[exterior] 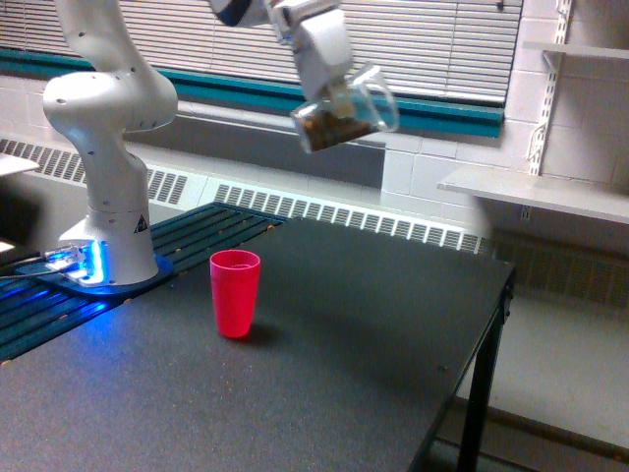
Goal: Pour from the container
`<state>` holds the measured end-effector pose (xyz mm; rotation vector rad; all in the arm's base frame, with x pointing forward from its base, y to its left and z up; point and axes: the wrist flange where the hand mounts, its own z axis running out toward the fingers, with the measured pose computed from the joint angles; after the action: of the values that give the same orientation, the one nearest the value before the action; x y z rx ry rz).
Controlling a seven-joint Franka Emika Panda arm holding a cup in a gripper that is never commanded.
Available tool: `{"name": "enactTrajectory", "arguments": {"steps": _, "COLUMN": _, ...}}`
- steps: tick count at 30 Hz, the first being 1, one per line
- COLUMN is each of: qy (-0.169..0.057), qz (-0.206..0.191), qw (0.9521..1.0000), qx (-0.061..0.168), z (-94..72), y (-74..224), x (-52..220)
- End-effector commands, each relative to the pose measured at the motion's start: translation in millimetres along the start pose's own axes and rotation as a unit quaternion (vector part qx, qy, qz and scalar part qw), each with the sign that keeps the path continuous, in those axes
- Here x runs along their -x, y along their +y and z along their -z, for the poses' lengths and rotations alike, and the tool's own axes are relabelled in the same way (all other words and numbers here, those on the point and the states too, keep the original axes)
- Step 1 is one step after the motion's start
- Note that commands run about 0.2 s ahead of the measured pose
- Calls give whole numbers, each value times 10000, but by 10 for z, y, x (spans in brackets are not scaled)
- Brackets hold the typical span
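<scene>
High over the dark table (373,324), toward the upper middle of the exterior view: one container (346,110), clear plastic, wide-mouthed, tapering, held tilted well off upright with its closed base toward the exterior view's left and lower, its mouth toward the exterior view's right. Walls thin and see-through, catching a pale sheen at the rim. Contents: brown granular bits, heaped in the lower part toward the base; outline somewhat blurred.

Gripper (329,84): white, blocky housing, clamped around the container from above; the fingers themselves are too blurred to make out singly.

Arm (103,128): white, smooth, rounded joints, glossy casing; rises from a round base (108,270) at the exterior view's left, lit blue at the foot.

Red cup (235,293): opaque plastic, tapering, open top, upright on the table, well below the container and to the exterior view's left of it, not touching it. Interior partly visible.

Table: flat, matte black, finely speckled surface, straight edge and a dark leg at the exterior view's right.

Slatted panel (187,236): dark ribbed strips, teal-edged, beside the arm's base.

Background: horizontal window blinds (442,39), pale; a teal sill band (236,90); white block wall; a long louvred heater grille (344,216); white shelves (541,192) on slotted rails at the exterior view's right.
</scene>
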<state>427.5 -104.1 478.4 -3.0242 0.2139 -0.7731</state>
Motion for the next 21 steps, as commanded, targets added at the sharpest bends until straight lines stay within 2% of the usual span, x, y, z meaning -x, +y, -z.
{"name": "enactTrajectory", "arguments": {"steps": 1, "qy": -110, "qz": -167, "qw": 9997, "qx": 153, "z": 83, "y": 250, "x": 344}}
{"name": "enactTrajectory", "arguments": {"steps": 8, "qy": -219, "qz": -320, "qw": 9987, "qx": 342, "z": 159, "y": 485, "x": 768}}
{"name": "enactTrajectory", "arguments": {"steps": 10, "qy": -173, "qz": -311, "qw": 9985, "qx": 404, "z": 234, "y": 543, "x": 811}}
{"name": "enactTrajectory", "arguments": {"steps": 21, "qy": -384, "qz": -293, "qw": 9970, "qx": 600, "z": 241, "y": 732, "x": 1070}}
